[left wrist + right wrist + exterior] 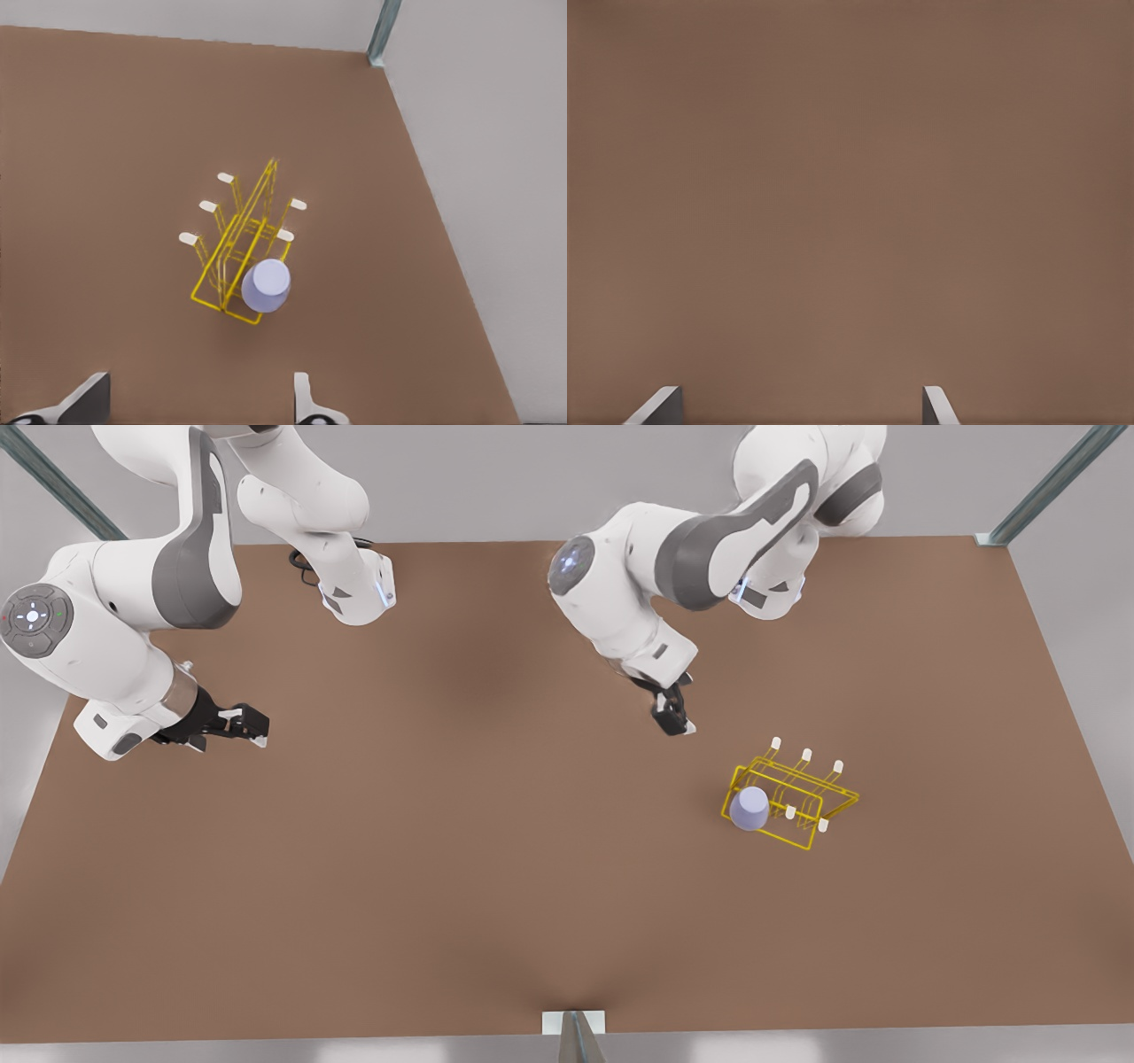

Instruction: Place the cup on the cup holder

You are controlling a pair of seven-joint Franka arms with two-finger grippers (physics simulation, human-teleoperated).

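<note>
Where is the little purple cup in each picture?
Front view: the cup sits upside down on the end prong of the yellow cup holder, toward the front view's right; the left gripper hangs nearby.
Left wrist view: the cup is mid-picture, on the holder's near end.
Right wrist view: not in it.
Shared landmark: the brown table.

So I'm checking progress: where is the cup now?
The cup sits upside down on the cup holder, at its end on the front view's left, on the table's right part, apart from the open left gripper.
</note>
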